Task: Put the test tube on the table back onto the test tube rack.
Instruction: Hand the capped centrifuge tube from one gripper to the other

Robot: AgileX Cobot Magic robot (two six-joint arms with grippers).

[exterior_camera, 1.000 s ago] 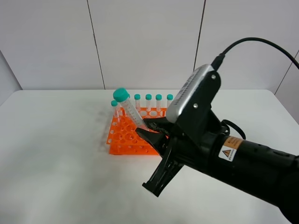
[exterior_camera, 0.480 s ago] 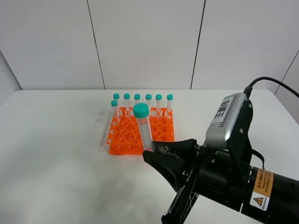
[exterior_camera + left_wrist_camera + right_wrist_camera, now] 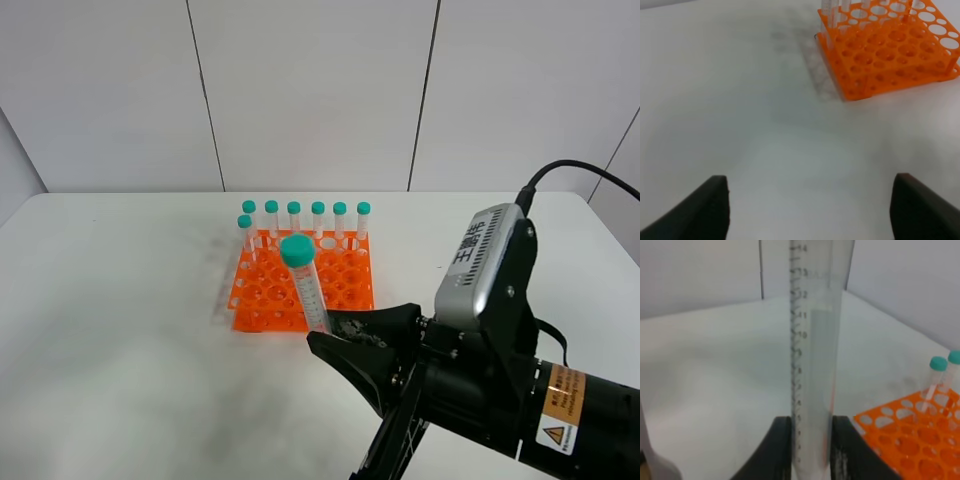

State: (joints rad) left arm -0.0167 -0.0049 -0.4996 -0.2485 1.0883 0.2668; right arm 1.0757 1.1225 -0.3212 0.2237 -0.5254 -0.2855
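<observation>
My right gripper (image 3: 337,330) is shut on the test tube (image 3: 306,287), a clear graduated tube with a teal cap, held nearly upright above the front edge of the orange test tube rack (image 3: 303,285). In the right wrist view the tube (image 3: 814,355) stands between the two black fingers (image 3: 778,447), its cap out of frame. Several teal-capped tubes (image 3: 317,217) stand in the rack's back row and left side. My left gripper (image 3: 810,210) is open and empty above the white table (image 3: 740,125), with the rack (image 3: 890,52) ahead of it.
The white table (image 3: 110,330) stretches to the left of the rack. A grey panelled wall stands behind it. The right arm's large black body and camera housing (image 3: 485,270) fill the lower right of the high view.
The right arm pulled back toward the camera and brought the tube from a strong tilt to nearly upright. In the last half second the tube's cap drifted slightly left and down.
</observation>
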